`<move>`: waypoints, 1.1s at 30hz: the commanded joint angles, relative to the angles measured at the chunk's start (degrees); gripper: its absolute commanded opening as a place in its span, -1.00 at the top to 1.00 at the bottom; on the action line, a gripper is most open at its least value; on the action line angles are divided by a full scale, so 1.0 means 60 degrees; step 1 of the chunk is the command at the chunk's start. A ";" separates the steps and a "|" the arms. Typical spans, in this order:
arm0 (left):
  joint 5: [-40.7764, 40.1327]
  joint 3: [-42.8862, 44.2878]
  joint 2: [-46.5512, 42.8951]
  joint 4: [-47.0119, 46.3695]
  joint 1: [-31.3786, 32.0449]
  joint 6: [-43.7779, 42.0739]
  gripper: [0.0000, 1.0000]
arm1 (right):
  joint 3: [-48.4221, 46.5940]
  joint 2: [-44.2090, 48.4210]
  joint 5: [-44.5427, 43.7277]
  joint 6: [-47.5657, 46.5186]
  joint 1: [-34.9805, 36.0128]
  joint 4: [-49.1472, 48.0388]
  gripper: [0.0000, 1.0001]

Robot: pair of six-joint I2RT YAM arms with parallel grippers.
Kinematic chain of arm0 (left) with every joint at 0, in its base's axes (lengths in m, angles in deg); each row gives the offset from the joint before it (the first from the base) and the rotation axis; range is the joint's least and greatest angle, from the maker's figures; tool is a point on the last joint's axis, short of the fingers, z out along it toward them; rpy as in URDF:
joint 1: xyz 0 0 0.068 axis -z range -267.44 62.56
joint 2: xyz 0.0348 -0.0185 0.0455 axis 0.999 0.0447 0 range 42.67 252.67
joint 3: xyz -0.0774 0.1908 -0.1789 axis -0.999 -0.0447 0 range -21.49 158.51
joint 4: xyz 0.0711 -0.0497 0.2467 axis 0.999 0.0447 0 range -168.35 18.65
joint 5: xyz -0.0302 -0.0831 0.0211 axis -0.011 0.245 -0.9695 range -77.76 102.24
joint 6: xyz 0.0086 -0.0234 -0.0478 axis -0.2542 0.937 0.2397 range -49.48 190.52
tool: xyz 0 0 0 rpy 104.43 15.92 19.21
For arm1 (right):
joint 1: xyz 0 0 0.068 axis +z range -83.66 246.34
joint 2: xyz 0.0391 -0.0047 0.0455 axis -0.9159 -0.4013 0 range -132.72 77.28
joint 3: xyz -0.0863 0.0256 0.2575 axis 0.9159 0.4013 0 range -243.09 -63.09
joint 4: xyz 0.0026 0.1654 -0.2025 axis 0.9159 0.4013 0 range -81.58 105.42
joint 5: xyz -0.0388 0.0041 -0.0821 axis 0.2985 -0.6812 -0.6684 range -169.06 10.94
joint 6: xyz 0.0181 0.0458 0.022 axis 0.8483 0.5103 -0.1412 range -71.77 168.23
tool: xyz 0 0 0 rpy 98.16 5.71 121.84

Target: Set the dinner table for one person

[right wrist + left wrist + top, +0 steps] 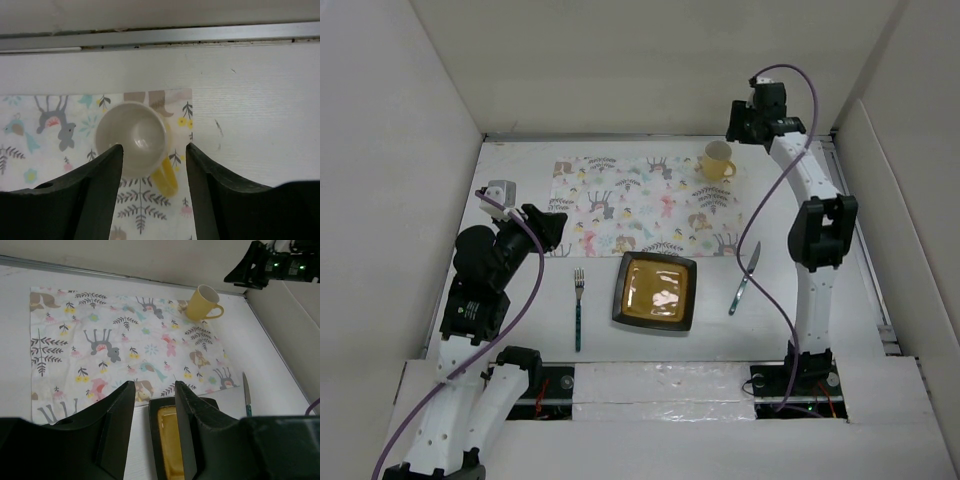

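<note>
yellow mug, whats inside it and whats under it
Inside the yellow mug the pale interior looks empty, seen from the right wrist. It stands upright on the placemat, at its far right corner; the print under its base is covered.

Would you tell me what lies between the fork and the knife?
Between the fork and the knife lies the dark square plate, yellow inside; the top external view shows it.

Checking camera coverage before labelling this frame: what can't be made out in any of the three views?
- Left wrist: the left gripper and its body hide the plate near half and the knife handle. The fork is outside the frame.
- Right wrist: one finger of the right gripper overlaps the mug rim, so contact is unclear.
- Top: the right fingertips are hidden behind the wrist, and the cutlery detail is too small.
</note>
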 commanded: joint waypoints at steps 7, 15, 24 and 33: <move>-0.0003 -0.0052 -0.0325 -0.0349 -0.0033 -0.0008 0.98 | 0.8793 0.7679 0.1516 0.0880 0.0724 -0.6099 1.00; 0.0157 -0.0038 -0.0209 -0.0348 -0.0033 -0.0007 0.81 | 1.4951 1.0980 0.1651 0.1832 0.3243 -0.6362 0.95; 0.0172 -0.0052 -0.0355 -0.0407 -0.0033 0.0007 0.46 | 1.7620 1.2423 0.1855 0.3457 0.4432 -0.5581 -0.32; 0.0069 -0.0096 -0.0282 -0.0378 -0.0033 0.0007 0.45 | 1.8191 0.9641 0.3040 0.4176 0.4623 -0.8524 -0.27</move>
